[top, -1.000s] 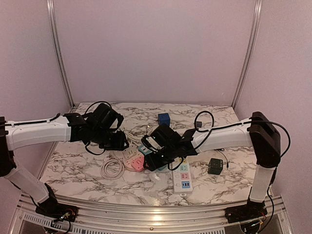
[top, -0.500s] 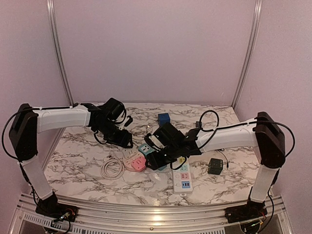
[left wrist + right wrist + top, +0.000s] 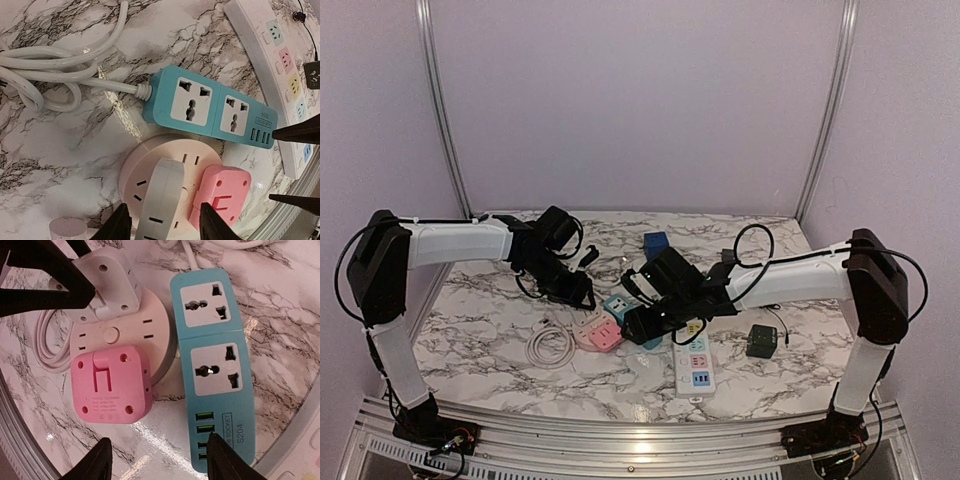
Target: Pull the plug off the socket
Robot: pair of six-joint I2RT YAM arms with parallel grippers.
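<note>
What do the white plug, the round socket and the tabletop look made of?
White plug: moulded plastic, matte, going by its rounded edges and recessed holes. Round socket: pale pink plastic, smooth, slight sheen. Tabletop: glossy marble-pattern surface with glare; real stone or printed laminate, cannot tell.

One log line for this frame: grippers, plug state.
phase: pre-pull | left gripper: open, straddling white plug on round socket | right gripper: open, holding nothing | plug: not yet out

One teal strip [image 3: 212,107], one white strip [image 3: 265,55], one round socket [image 3: 150,160], one pink plug [image 3: 222,192], one white plug [image 3: 160,200].
</note>
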